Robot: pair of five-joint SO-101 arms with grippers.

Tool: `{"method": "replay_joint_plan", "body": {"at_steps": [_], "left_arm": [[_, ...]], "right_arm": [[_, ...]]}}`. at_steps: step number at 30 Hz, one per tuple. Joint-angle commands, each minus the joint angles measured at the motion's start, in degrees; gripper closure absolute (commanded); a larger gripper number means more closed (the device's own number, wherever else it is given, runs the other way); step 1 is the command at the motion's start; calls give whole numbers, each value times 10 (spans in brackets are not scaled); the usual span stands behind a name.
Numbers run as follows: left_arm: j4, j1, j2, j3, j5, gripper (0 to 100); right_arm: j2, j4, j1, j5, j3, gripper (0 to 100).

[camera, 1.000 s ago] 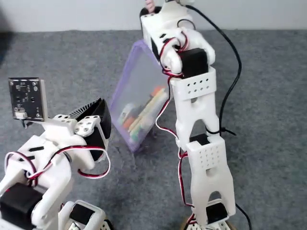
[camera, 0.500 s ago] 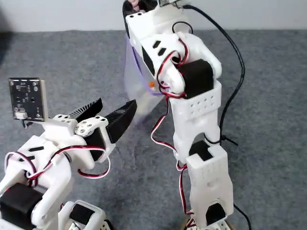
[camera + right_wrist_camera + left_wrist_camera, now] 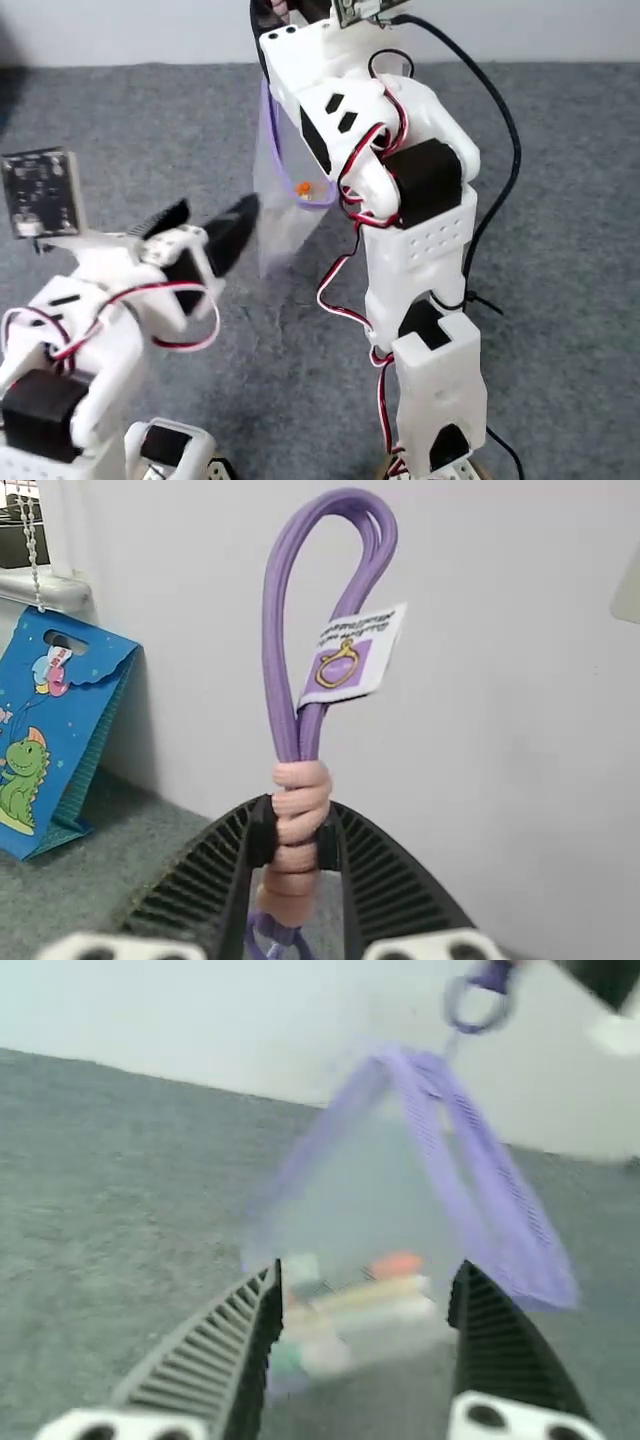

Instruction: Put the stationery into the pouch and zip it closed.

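The clear pouch (image 3: 283, 215) with purple trim hangs in the air from my right gripper (image 3: 297, 845). That gripper is shut on the pouch's pink pull (image 3: 296, 810), with the purple loop strap (image 3: 318, 600) and its paper tag (image 3: 352, 655) standing above it. Stationery (image 3: 355, 1305) lies heaped in the bottom of the pouch (image 3: 400, 1190); an orange piece (image 3: 303, 187) shows through the clear plastic. My left gripper (image 3: 205, 220) is open just beside the pouch's lower part. In the left wrist view its fingers (image 3: 245, 1335) frame the pouch bottom without touching it.
Grey carpet (image 3: 560, 180) covers the table, and a pale wall runs along the back. A blue gift bag (image 3: 50, 730) with a dinosaur print leans against that wall. The right arm's black cable (image 3: 495, 130) trails down its far side.
The right arm has lifted the pouch from leaning on the carpet to hanging free. My left gripper opened and is beside the pouch's lower part.
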Motion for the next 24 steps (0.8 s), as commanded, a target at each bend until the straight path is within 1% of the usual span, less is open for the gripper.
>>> {"method": "replay_joint_plan", "body": {"at_steps": [1,3,4,7,9,11,14,17,19,21,24], "left_arm": [[-4,-62,4,-5,3,735],[13,-59,4,-5,3,735],[22,-47,5,-4,3,735],[31,22,11,-3,9,735],[1,58,22,5,31,735],[-40,75,44,22,42,736],[-110,78,94,49,54,736],[-147,81,138,51,67,736],[-141,86,148,35,68,736],[-118,91,148,15,80,736],[-66,105,148,-13,91,736]], "right_arm": [[-54,-1,0,6,-19,991],[-60,-1,-3,6,-19,991],[-63,0,-10,6,-19,991],[-74,8,-26,6,-19,991],[-79,27,-45,6,-19,991],[-81,44,-59,6,-20,991],[-91,58,-73,4,-20,991],[-93,85,-72,3,-19,991],[-93,107,-69,2,-19,991],[-92,126,-59,-4,-19,991],[-89,147,-51,-46,-18,991]]}}
